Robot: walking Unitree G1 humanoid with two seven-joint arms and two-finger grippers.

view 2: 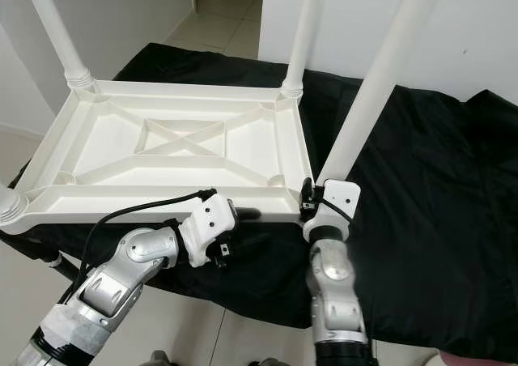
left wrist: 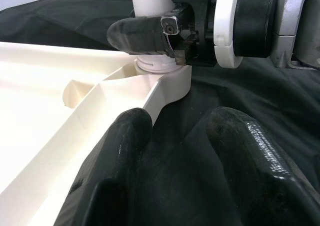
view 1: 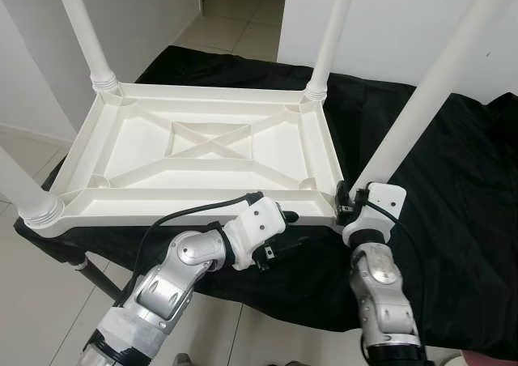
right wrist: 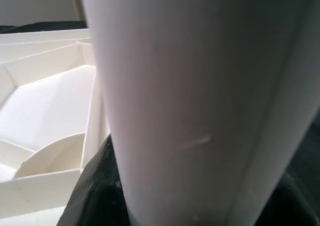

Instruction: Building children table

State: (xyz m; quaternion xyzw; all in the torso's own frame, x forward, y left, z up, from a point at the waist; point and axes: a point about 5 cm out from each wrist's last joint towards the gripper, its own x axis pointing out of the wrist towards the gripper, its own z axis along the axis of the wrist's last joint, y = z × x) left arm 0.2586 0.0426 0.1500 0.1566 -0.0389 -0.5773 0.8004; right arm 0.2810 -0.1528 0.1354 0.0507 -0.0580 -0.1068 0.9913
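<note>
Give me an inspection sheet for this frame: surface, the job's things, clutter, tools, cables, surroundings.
Surface: black cloth draped over a low support, hanging off its near edge.
Job's things: white plastic tabletop lying upside down on the cloth, ribbed underside up; four white legs standing in its corner sockets, including the near right leg.
Clutter: nothing seen.
Tools: right tool shut on the near right leg just above its socket; left tool open, at the tabletop's near edge, holding nothing.
Cables: black cable looping along the left arm to its wrist.
Surroundings: white walls, tiled floor, a doorway beyond the tabletop.
</note>
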